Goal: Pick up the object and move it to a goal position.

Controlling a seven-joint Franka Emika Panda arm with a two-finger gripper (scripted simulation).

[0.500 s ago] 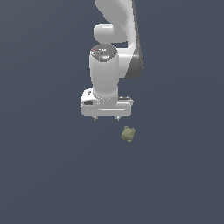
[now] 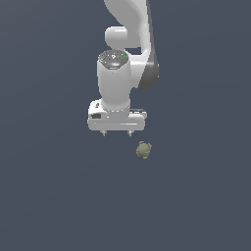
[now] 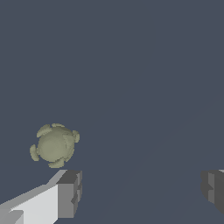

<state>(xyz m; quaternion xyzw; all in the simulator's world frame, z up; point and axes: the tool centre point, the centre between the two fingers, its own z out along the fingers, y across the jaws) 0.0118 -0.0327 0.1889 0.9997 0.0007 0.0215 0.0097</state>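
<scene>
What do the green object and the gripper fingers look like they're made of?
The object: matte olive, lumpy with small knobs, no shine; a flat-shaded render, so its material is open. The gripper fingers: blocky, matte dark grey pads on white bodies, suggesting plastic or rubber, though unconfirmable.

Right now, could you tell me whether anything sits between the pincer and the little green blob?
Nothing visible does. The pincer is open, and the green blob lies apart from it, toward the exterior view's right, on the bare dark floor. In the wrist view the blob sits just beyond one fingertip, not between the two.
</scene>
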